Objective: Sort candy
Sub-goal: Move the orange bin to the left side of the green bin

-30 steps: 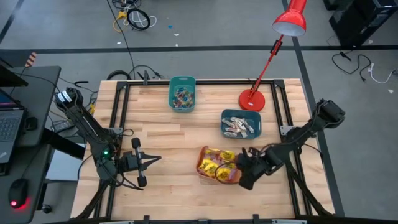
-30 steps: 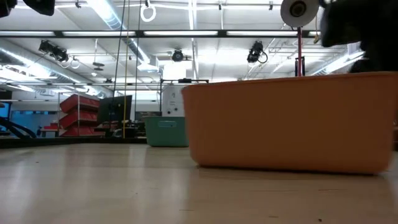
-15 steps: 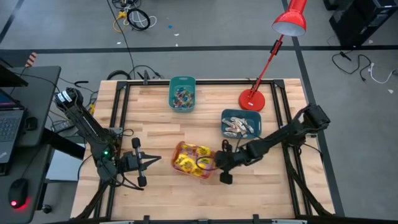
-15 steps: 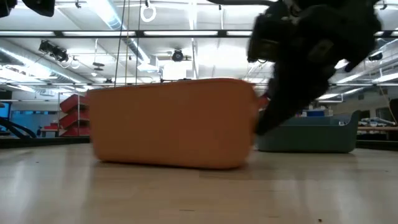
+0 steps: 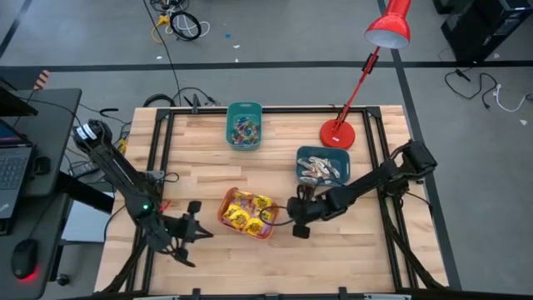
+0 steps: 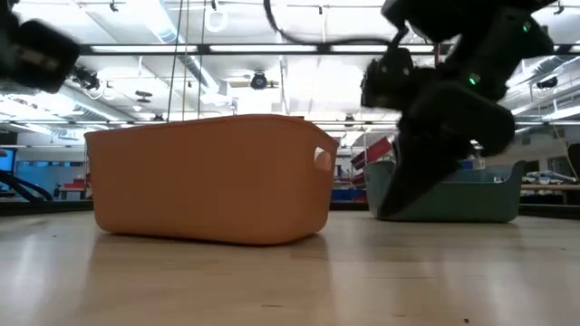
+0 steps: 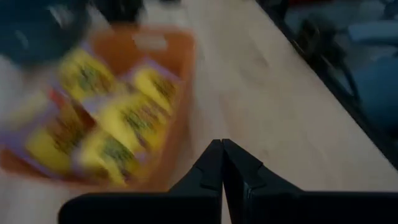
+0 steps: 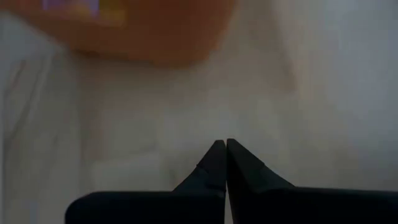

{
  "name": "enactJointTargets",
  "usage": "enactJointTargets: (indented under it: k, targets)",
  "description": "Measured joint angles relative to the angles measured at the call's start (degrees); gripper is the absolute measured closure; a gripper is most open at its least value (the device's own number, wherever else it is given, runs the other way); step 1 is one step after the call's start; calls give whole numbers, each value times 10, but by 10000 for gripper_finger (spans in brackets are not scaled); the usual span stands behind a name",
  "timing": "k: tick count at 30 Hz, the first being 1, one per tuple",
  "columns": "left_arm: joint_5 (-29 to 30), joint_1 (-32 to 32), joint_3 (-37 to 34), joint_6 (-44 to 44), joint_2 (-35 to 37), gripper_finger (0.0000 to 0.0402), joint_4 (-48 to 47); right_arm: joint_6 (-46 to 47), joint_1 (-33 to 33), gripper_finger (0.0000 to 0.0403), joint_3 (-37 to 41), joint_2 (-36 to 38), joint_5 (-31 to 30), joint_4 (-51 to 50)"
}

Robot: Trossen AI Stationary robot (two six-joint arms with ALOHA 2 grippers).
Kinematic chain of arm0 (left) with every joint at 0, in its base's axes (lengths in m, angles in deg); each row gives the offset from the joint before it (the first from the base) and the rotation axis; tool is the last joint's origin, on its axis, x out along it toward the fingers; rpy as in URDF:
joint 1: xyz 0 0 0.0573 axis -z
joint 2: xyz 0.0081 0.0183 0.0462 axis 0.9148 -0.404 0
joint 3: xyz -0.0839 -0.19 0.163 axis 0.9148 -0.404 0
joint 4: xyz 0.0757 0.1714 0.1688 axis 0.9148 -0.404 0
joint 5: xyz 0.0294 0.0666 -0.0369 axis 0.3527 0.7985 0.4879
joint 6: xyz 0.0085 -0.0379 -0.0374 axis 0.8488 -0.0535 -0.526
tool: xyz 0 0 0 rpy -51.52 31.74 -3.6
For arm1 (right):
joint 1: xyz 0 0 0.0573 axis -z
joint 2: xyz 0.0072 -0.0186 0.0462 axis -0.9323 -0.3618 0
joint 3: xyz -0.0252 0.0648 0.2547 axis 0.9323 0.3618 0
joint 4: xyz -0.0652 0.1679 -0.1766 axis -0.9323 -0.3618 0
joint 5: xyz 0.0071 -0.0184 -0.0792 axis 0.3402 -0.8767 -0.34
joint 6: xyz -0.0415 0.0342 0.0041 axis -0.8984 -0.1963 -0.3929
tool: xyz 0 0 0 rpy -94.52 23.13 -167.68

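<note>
**Operator:** So, how far along is the sort?

**Technician:** Judge it nearly complete. You see no loose candy on the table in the high view. All visible candy sits in three bins: yellow packets in the orange bin near the front centre, small mixed-colour pieces in the teal bin at the back, pale sticks in the second teal bin to the right of centre.

**Operator:** What remains?

**Technician:** Probably only positioning the orange bin, or parking the arms. Treat that as an estimate.

**Operator:** Gripper states?

**Technician:** Check both wrist views. The right gripper has its fingers pressed together and holds nothing; it sits just beside the orange bin's right end, and contact cannot be confirmed. The left gripper is likewise closed and empty, near the bin's left end with clear table between.

**Operator:** Candy condition?

**Technician:** You see square yellow packets with dark print, piled loosely and overlapping. They fill the orange bin's floor.
</note>
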Motion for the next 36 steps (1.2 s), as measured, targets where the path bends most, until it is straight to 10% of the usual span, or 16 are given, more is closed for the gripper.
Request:
enactJointTargets:
  k: [14,36]
  targets:
    - [-15,-62,0,28,-122,400,-17,-128,54,403,0,24,-62,96]
    - [165,-161,0,-35,-133,401,-75,-104,16,403,-1,19,-32,137]
